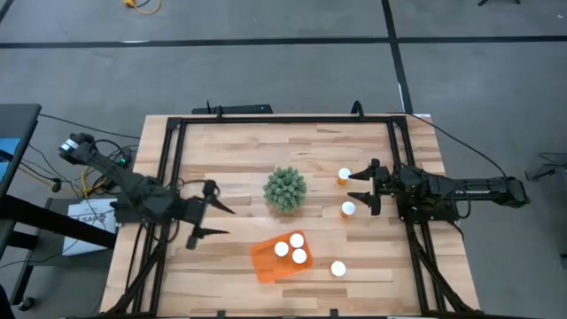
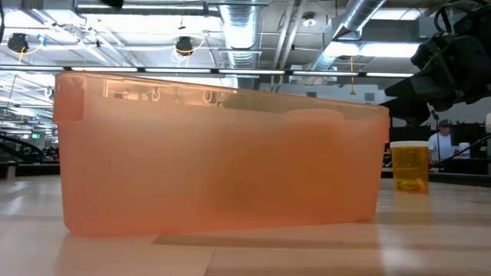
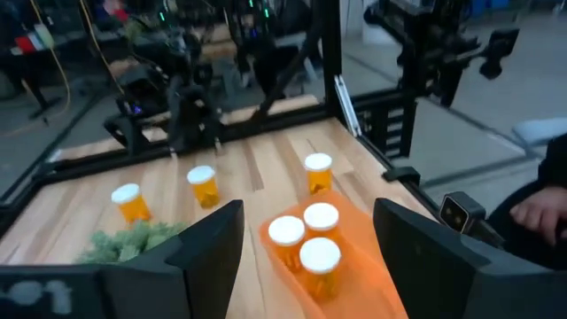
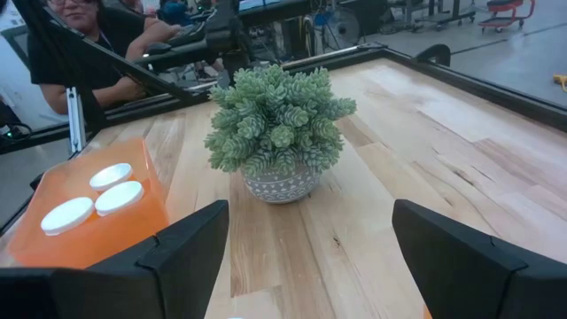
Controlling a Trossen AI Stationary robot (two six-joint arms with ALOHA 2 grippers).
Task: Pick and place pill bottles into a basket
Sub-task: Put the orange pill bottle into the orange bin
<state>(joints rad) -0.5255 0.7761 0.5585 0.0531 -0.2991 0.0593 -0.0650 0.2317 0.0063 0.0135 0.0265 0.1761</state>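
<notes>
The orange basket (image 1: 266, 263) sits near the table's front middle with three white-capped pill bottles (image 1: 296, 239) standing in it; it also shows in the left wrist view (image 3: 354, 266) and the right wrist view (image 4: 89, 221). Three more bottles stand on the table: two at the right (image 1: 344, 175) (image 1: 348, 209) and one right of the basket (image 1: 337, 268), which also shows in the low view (image 2: 410, 166). My right gripper (image 1: 352, 188) is open and empty between the two right bottles. My left gripper (image 1: 229, 221) is open and empty left of the basket.
A green spiky plant in a small pot (image 1: 285, 189) stands at the table's middle, between the two grippers, and shows in the right wrist view (image 4: 279, 124). A black frame (image 1: 283, 118) runs along the table's edges. A person sits beyond the table (image 4: 89, 44).
</notes>
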